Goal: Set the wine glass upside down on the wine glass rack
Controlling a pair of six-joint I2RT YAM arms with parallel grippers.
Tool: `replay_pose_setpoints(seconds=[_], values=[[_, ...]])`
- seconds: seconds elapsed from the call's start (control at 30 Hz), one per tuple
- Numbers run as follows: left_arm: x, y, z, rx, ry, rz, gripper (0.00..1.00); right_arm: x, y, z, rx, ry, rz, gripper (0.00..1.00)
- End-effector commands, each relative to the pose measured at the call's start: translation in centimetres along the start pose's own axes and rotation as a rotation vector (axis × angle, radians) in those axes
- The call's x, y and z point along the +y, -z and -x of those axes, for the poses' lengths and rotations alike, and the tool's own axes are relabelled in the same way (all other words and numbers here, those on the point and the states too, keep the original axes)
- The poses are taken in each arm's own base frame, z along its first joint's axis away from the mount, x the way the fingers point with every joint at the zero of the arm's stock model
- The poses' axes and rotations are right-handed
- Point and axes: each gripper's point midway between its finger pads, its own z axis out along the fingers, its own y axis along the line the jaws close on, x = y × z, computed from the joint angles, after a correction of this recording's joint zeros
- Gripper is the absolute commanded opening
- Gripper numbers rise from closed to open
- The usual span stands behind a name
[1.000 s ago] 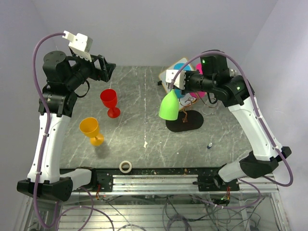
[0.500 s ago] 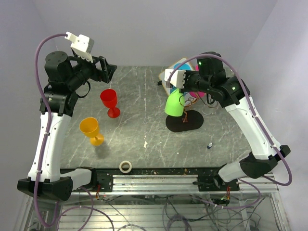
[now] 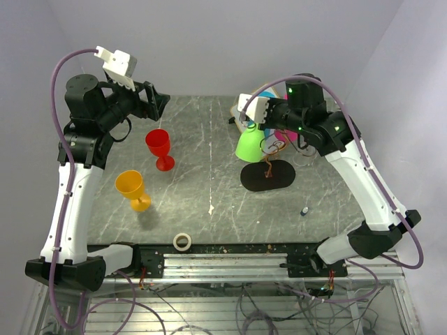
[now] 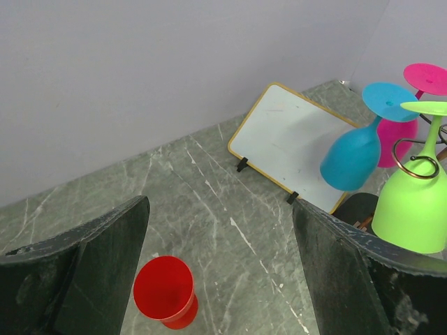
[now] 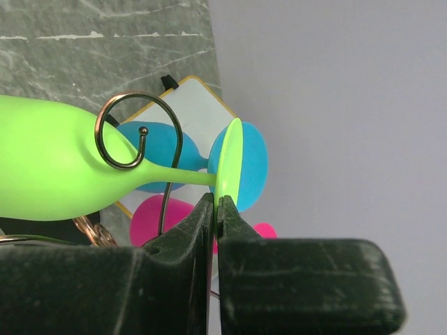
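Right hand [image 5: 216, 207] pinches the foot of the inverted green wine glass [image 5: 49, 167] at a scroll of the wine glass rack [image 3: 283, 179], so seat the stem fully in the curl before releasing.

From above, the right arm [image 3: 328, 129] and green wine glass [image 3: 249, 145] hide most scroll arms of the wine glass rack [image 3: 276, 176]. A speck [image 3: 305, 210] on the table [image 3: 202, 181] is too small to identify. The glass's bowl runs off the right wrist view's left edge.
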Motion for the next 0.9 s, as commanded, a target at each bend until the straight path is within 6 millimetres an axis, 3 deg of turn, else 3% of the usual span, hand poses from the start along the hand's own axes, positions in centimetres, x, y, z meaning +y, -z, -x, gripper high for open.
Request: replay_pose_setpoints(seconds=[0.0, 0.7, 0.87], values=[[-0.2, 0.5, 0.6, -0.021, -0.014, -0.012, 0.94, -0.4, -0.5, 0.8, -0.023, -0.015, -0.028, 0.0], [-0.2, 0.5, 0.4, -0.017, -0.019, -0.017, 0.94, 0.8, -2.1, 2.5, -0.047, -0.004, 0.013, 0.0], [-0.3, 0.5, 0.4, -0.017, -0.019, -0.02, 0.93, 0.9, -1.9, 3.8, -0.105, -0.025, 0.03, 0.0]])
